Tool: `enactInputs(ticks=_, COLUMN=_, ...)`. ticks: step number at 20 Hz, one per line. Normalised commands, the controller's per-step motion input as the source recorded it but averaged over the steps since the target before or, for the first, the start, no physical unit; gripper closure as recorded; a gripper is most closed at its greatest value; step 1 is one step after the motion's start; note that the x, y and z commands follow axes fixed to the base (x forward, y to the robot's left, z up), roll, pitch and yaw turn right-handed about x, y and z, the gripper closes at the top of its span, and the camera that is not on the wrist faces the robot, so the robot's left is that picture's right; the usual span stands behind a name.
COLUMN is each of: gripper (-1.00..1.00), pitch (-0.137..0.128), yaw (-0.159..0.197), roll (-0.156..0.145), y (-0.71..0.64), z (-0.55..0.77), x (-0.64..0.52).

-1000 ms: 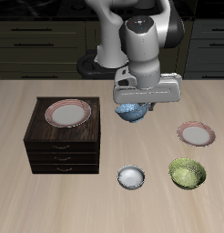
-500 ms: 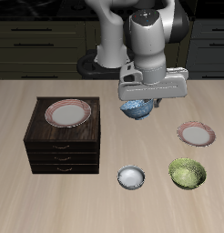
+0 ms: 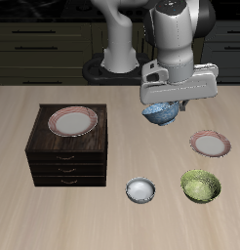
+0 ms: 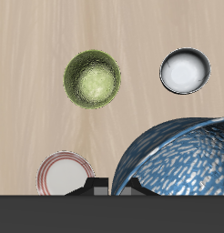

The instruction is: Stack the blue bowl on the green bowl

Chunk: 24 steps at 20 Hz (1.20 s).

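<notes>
Gripper (image 3: 167,105): pointing down, raised above the table, clenched on the blue bowl (image 3: 162,114) rim | blue bowl: airborne, tilted, hanging under the fingers | green bowl (image 3: 200,186): on the table near the front edge, at 5 o'clock from the gripper, well apart.

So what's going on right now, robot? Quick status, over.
End effector shut on blue bowl, carried above the table. Green bowl sits empty near the front edge, not yet reached. Nothing in the way.
</notes>
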Motion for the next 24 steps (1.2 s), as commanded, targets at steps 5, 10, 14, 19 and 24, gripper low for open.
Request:
enactInputs(ticks=5, gripper=1.00, pitch=-0.017, yaw=0.027, roll=-0.028, y=0.17, z=0.19, x=0.29)
enactInputs(ticks=10, gripper=1.00, pitch=0.004, yaw=0.002, roll=-0.049, y=0.17, z=0.16, x=0.45)
enactInputs(ticks=14, gripper=1.00, pitch=0.004, yaw=0.006, roll=-0.042, y=0.15, z=0.10, x=0.36)
enactInputs(ticks=19, gripper=1.00, pitch=0.017, yaw=-0.005, roll=-0.029, y=0.16, z=0.01, x=0.34)
enactInputs(ticks=24, gripper=1.00, pitch=0.013, yaw=-0.009, roll=-0.018, y=0.16, z=-0.02, x=0.25)
